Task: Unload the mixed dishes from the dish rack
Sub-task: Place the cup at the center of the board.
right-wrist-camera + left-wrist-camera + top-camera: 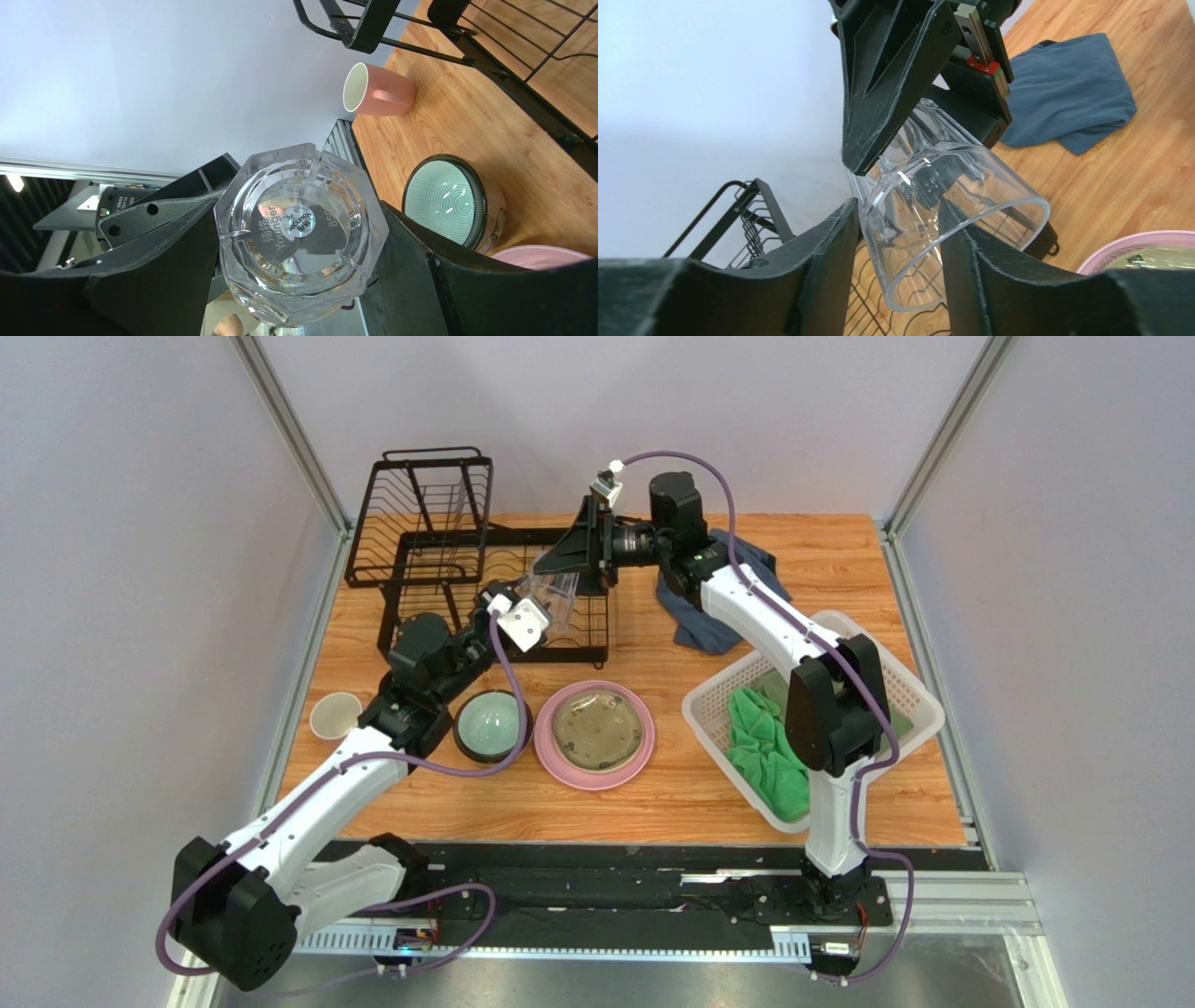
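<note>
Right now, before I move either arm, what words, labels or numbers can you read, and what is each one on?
"Younger": on the base of the clear glass tumbler, in the right wrist view; read with some doubt.
"850": on the same base, beside it; also doubtful.
Round sticker at the middle of that base: print too small to read.
Chinese characters also show beside "Younger", and small white print, unreadable, on the black device with the green light in the same view.

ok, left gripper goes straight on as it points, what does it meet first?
The clear tumbler held in the right gripper; its open rim sits right at the left gripper, contact unclear.
</note>
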Available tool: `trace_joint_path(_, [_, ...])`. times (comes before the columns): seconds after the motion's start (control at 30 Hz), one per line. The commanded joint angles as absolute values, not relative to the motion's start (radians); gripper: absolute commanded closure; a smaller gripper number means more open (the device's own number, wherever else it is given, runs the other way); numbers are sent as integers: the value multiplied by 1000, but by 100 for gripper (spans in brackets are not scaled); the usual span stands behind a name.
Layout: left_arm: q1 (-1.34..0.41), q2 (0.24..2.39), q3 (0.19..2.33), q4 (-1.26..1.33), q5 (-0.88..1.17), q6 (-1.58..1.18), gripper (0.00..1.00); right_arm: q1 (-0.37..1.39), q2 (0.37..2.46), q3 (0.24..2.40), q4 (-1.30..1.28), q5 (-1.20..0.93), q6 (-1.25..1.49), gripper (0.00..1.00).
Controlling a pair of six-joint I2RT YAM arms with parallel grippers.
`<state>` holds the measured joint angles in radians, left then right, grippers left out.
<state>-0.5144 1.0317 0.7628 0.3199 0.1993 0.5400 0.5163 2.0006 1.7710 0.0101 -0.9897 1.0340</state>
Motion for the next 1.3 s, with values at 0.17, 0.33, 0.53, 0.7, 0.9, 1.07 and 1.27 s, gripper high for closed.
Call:
trace_joint_path(0.17, [-523,1016,723,430,193,546,73,541,1950,1761,130,-1055,1111,100])
trace_joint_path(0.33, [-523,988,704,425,190,549,89,543,1968,1772,133,-1060,1117,96])
trace_joint_path(0.53, [-523,960,690,400,173,554,100,541,1977,1775,133,-1077,1111,65])
trace_joint_path(0.7, [-523,893,709,289,140,577,100,534,1974,1786,75,-1060,1062,37])
trace_joint_path(0.9, [-523,847,778,74,156,592,100,529,1982,1796,55,-1037,1045,9])
trace_joint_path(1.07, [-523,818,821,6,184,587,100,529,1997,1799,51,-1031,1046,3])
trace_joint_path(1.27, [-523,795,896,-164,178,647,100,519,2000,1812,19,-1028,1009,1])
